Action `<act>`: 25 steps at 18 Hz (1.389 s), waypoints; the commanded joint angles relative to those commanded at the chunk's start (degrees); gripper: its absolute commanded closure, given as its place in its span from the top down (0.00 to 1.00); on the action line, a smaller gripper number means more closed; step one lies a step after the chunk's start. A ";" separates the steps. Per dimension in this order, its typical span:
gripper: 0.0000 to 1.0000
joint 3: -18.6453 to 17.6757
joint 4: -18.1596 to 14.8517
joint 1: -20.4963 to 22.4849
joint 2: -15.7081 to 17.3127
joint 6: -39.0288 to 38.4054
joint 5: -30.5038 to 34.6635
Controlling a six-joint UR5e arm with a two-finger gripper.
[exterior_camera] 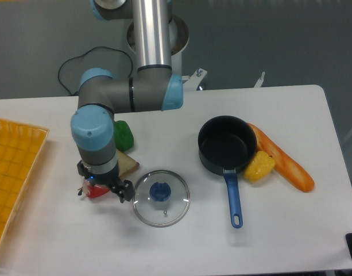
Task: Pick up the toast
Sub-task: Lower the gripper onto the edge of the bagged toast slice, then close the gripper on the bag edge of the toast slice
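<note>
From the fixed camera I see the arm (pixel 130 95) bent down over the left-centre of the table (pixel 290 241), its gripper (pixel 102 187) hanging right above the toast (pixel 126 164). Most of the toast is hidden under the wrist; only a tan corner pokes out to the right, just below the green pepper (pixel 123 135). A red pepper (pixel 95 191) sits at the fingertips. I can tell that the jaws are spread wide, as the fingers show below the wrist. Just right of the gripper lies the glass lid (pixel 161 197). Further right are the pot (pixel 226 146), a yellow pepper (pixel 259 165) and the baguette (pixel 285 160). An orange tray (pixel 15 167) fills the left edge.
</note>
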 joint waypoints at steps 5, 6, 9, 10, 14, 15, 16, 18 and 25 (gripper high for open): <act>1.00 0.00 -0.09 -2.11 0.35 -0.09 -1.32; 1.00 -0.09 -0.17 -2.46 0.27 -0.09 -1.32; 1.00 -0.79 -0.18 -3.17 0.18 -0.09 -1.50; 1.00 -0.79 -0.18 -3.17 0.00 -0.09 -1.50; 0.96 -0.79 -0.18 -3.26 -0.44 -0.09 -1.50; 0.91 -0.79 -0.18 -3.26 -0.44 -0.17 -1.58; 0.84 -0.88 -0.18 -3.26 -0.44 -0.35 -1.58; 0.81 -0.88 -0.26 -3.26 -0.44 -0.53 -1.58; 0.47 -0.88 -0.35 -3.26 -0.53 -0.79 -2.28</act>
